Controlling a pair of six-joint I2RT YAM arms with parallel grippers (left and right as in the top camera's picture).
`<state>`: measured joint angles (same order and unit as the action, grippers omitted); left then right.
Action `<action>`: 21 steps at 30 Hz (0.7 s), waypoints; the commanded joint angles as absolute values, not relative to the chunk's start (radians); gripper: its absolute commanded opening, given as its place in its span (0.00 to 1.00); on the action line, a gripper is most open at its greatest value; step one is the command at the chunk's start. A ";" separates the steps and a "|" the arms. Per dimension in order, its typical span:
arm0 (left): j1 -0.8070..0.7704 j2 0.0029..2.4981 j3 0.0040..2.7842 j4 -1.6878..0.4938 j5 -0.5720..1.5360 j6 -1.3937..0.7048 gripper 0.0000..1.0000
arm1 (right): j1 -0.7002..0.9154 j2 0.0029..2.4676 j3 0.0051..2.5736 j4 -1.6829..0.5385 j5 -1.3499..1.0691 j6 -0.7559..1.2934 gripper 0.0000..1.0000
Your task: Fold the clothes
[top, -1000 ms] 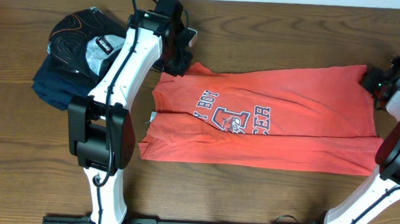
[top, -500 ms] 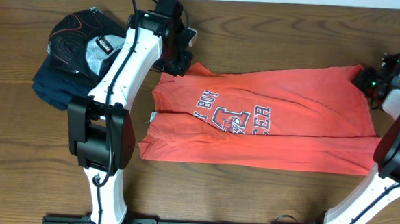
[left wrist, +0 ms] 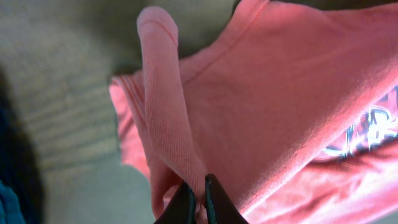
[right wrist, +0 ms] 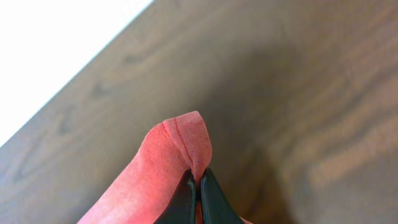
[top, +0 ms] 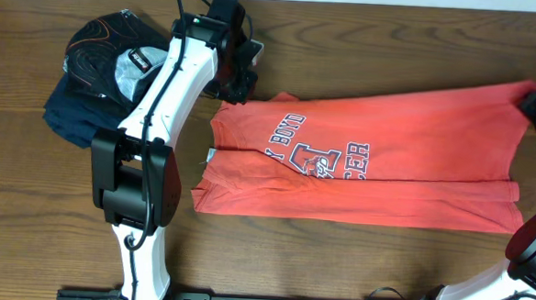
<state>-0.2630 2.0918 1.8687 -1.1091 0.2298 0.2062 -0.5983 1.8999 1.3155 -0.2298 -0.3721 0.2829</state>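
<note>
While the left gripper (left wrist: 198, 194) and right gripper (right wrist: 199, 186) pinch the T-shirt (top: 387, 156) along its far side, overstretching could pull cloth free.

Coral-red T-shirt (top: 415, 149), navy-white lettering (top: 318, 155); navy pile (top: 67, 117), grey-white patterned piece (top: 96, 60); brown woodgrain table (top: 335, 264).

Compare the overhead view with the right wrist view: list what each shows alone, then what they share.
Only overhead: the T-shirt spread full length, its chest lettering, the dark garment pile beside it, and the left arm. Only right wrist: a close look at the stitched hem fold pinched in the right arm's shut jaws. Both: the coral T-shirt and the wooden table.
</note>
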 commanded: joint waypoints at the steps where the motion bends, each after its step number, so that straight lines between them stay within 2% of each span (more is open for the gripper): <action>1: -0.262 2.102 1.870 -1.162 0.228 0.181 0.06 | -0.604 1.908 1.316 -0.253 -0.370 0.244 0.01; 3: -0.262 2.103 1.864 -1.198 0.228 0.138 0.08 | -0.605 1.908 1.316 -0.259 -0.370 0.245 0.01; 6: -0.262 2.103 1.837 -1.220 0.234 0.110 0.16 | -0.605 1.908 1.316 -0.263 -0.370 0.245 0.01; 9: -0.262 2.103 1.798 -1.213 0.255 0.110 0.34 | -0.605 1.908 1.316 -0.266 -0.370 0.245 0.01; 13: -0.260 2.103 1.784 -1.168 0.253 0.111 0.42 | -0.605 1.908 1.316 -0.259 -0.366 0.245 0.01; 15: -0.260 2.103 1.784 -1.119 0.253 0.111 0.57 | -0.605 1.908 1.316 -0.257 -0.362 0.245 0.01; 17: -0.261 2.104 1.784 -1.066 0.254 0.111 0.64 | -0.605 1.908 1.316 -0.254 -0.362 0.245 0.01; 19: -0.266 2.110 1.784 -1.015 0.254 0.112 0.69 | -0.605 1.908 1.316 -0.250 -0.362 0.245 0.01; 21: -0.271 2.119 1.784 -0.984 0.258 0.112 0.70 | -0.605 1.908 1.316 -0.244 -0.362 0.245 0.01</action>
<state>-0.2642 2.0918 1.7824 -1.0039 0.2485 0.1089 -0.5980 1.9083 1.3148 -0.2539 -0.3687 0.2646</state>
